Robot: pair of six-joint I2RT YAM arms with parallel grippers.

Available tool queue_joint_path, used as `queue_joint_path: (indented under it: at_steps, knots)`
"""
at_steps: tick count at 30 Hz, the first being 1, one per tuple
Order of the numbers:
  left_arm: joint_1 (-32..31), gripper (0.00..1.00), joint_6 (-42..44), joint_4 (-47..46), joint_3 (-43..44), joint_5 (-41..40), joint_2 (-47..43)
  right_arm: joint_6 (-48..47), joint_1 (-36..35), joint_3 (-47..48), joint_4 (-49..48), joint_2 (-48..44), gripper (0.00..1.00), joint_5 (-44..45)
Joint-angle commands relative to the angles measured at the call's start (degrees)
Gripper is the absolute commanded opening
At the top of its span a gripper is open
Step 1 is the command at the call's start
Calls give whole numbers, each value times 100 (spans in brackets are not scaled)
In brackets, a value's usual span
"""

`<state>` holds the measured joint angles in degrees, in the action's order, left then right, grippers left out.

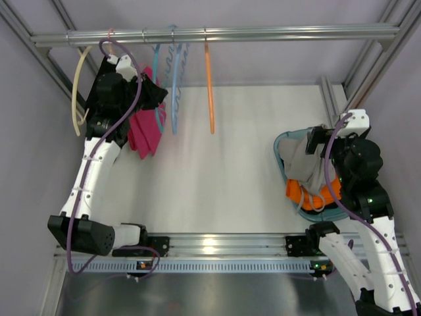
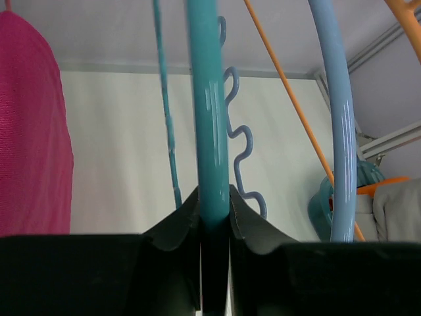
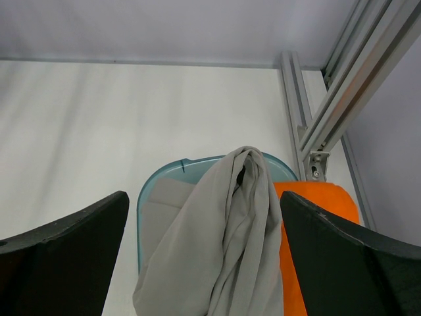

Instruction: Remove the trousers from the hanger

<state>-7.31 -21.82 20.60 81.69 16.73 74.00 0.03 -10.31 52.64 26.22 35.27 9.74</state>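
The teal hanger (image 2: 209, 118) hangs from the rail at the back left, and it also shows in the top view (image 1: 156, 59). My left gripper (image 2: 214, 194) is shut on its bar, up near the rail (image 1: 154, 92). No cloth shows on the hanger. The light-grey trousers (image 3: 223, 243) lie bunched in a teal basket (image 3: 158, 184) at the right and drape over its rim (image 1: 306, 161). My right gripper (image 3: 202, 195) is open just above them, a finger on either side, and it also shows in the top view (image 1: 319, 141).
A magenta garment (image 1: 141, 135) hangs just left of the teal hanger. A sky-blue hanger (image 1: 174, 85), an orange hanger (image 1: 209, 85) and a cream hanger (image 1: 79, 92) hang on the rail (image 1: 263, 31). An orange garment (image 1: 299, 192) lies in the basket. Frame posts stand at the right.
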Motion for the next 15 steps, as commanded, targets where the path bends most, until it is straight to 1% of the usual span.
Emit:
queue_joint_path:
  at_steps: [1, 2, 3, 6, 7, 9, 11, 13, 14, 15]
  knots:
    - [-16, 19, 222, -39, 295, -179, 88, 129, 64, 106, -152, -64, 99, -25]
    - [-16, 17, 240, -39, 347, -196, 123, 137, 72, 97, -161, -72, 99, -25]
    - [-16, 12, 266, -39, 382, -179, 219, 137, 64, 88, -152, -81, 99, -25]
    - [-42, 5, 301, -39, 462, -267, 308, 137, 64, 80, -143, -99, 99, -25]
    - [-60, 3, 336, -30, 471, -302, 369, 137, 64, 80, -143, -90, 100, -25]
    - [-121, 4, 354, -30, 479, -337, 396, 120, 64, 88, -143, -99, 99, -16]
    - [-139, 13, 302, -47, 418, -302, 335, 111, 64, 88, -143, -108, 99, -7]
    - [-148, 20, 319, -30, 357, -302, 265, 111, 64, 80, -143, -134, 99, -16]
    - [-174, 26, 328, -30, 295, -319, 177, 111, 64, 71, -143, -134, 99, -16]
    - [-174, 30, 328, -30, 260, -328, 124, 102, 72, 62, -143, -151, 99, -24]
